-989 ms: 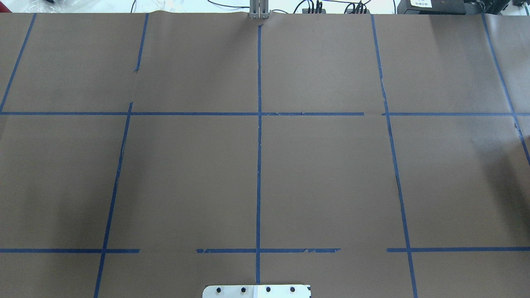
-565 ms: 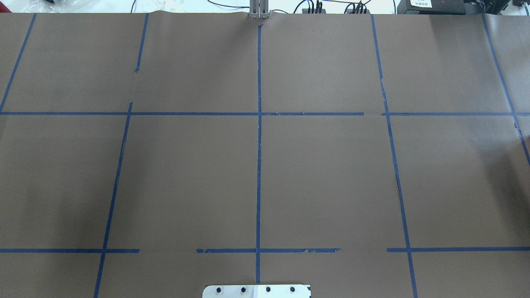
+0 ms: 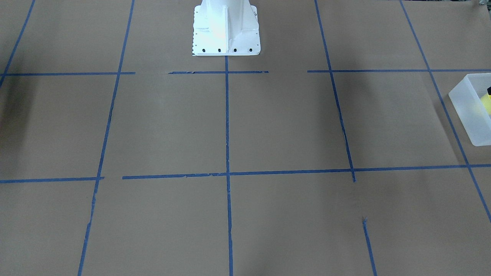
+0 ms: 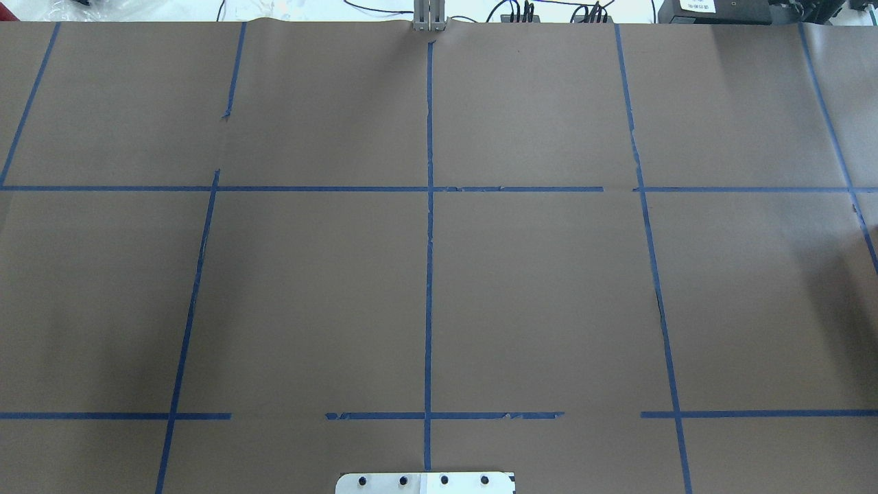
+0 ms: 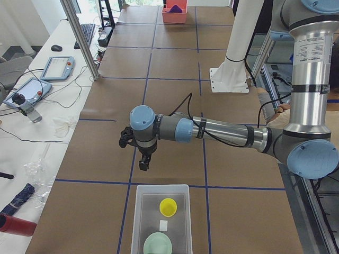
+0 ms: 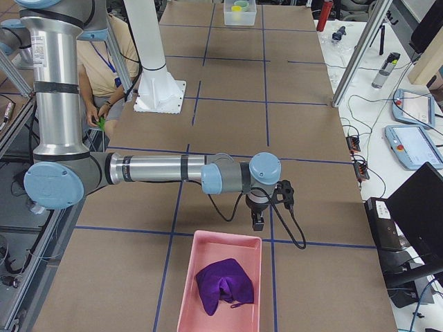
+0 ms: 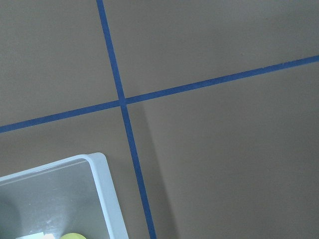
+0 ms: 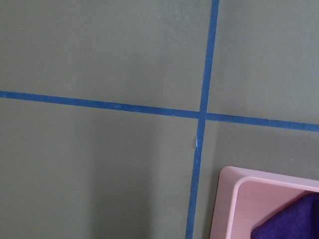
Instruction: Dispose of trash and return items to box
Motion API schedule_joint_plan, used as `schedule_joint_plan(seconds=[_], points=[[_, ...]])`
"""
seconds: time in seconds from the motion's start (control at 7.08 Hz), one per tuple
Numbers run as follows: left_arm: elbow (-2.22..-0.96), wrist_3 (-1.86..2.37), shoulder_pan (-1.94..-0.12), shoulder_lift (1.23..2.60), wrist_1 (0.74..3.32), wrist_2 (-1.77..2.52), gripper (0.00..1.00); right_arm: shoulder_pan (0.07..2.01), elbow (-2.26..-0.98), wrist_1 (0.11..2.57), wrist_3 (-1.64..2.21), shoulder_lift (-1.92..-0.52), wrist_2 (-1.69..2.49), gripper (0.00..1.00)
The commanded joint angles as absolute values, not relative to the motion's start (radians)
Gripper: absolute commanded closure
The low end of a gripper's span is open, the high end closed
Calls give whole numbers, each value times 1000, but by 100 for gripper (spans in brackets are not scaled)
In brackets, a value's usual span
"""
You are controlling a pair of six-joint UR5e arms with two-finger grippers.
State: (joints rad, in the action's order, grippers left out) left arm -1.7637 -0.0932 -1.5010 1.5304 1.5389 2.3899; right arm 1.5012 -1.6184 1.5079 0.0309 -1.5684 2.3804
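Observation:
The frosted-white box (image 5: 136, 211) stands at the table's left end and holds the yellow cup (image 5: 168, 207), the mint-green bowl (image 5: 158, 245) and a small white scrap (image 5: 163, 225). The box also shows at the edge of the front-facing view (image 3: 466, 111) and in the left wrist view (image 7: 102, 184). My left gripper (image 5: 144, 164) hangs just beyond the box's far rim, pointing down. My right gripper (image 6: 257, 223) hangs just beyond a pink tray (image 6: 187, 290). I cannot tell whether either gripper is open or shut. Neither arm shows in the overhead view.
The pink tray holds a crumpled purple cloth (image 6: 223, 285) and shows in the right wrist view (image 8: 227, 199). The white robot base (image 3: 225, 30) stands at the table's middle edge. A seated person (image 6: 104, 62) is beside it. Metal posts (image 5: 82, 37) stand along the far side.

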Motion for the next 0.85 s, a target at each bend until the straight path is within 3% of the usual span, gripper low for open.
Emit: schedule_joint_plan(seconds=[0.0, 0.71], points=[[-1759, -92, -1499, 1534, 1540, 2388, 0, 1500, -1621, 1508, 34, -1565, 2384, 0], [-1642, -100, -1515, 1555, 1537, 2388, 0, 1500, -1660, 1621, 32, -1526, 2385, 0]])
